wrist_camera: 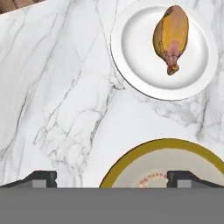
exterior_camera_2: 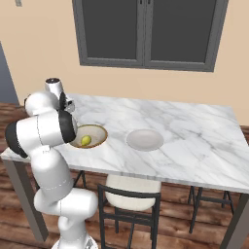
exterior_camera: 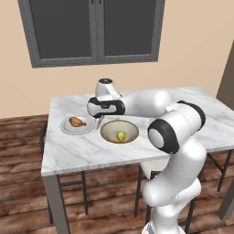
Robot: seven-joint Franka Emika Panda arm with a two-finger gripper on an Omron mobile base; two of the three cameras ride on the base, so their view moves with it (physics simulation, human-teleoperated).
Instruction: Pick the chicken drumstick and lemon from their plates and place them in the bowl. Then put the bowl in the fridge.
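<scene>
The orange-brown chicken drumstick (exterior_camera: 77,122) (wrist_camera: 171,37) lies on a pale plate (exterior_camera: 68,130) (wrist_camera: 127,57) at the table's left. Beside it stands the tan-rimmed bowl (exterior_camera: 108,125) (exterior_camera_2: 99,132) (wrist_camera: 131,159), and the yellow-green lemon (exterior_camera: 120,135) (exterior_camera_2: 86,140) rests inside it. A second plate (exterior_camera_2: 144,139), with nothing on it, lies right of the bowl. My gripper (exterior_camera: 97,122) (wrist_camera: 113,177) hangs open above the marble between the drumstick's plate and the bowl's rim, pointing down, with nothing between its fingers.
The marble table (exterior_camera: 68,151) (exterior_camera_2: 194,146) stands before a tan wall with a dark window (exterior_camera: 96,29). Dark chairs (exterior_camera_2: 129,202) are tucked under its near side. My own arm (exterior_camera: 151,103) reaches across the table's middle.
</scene>
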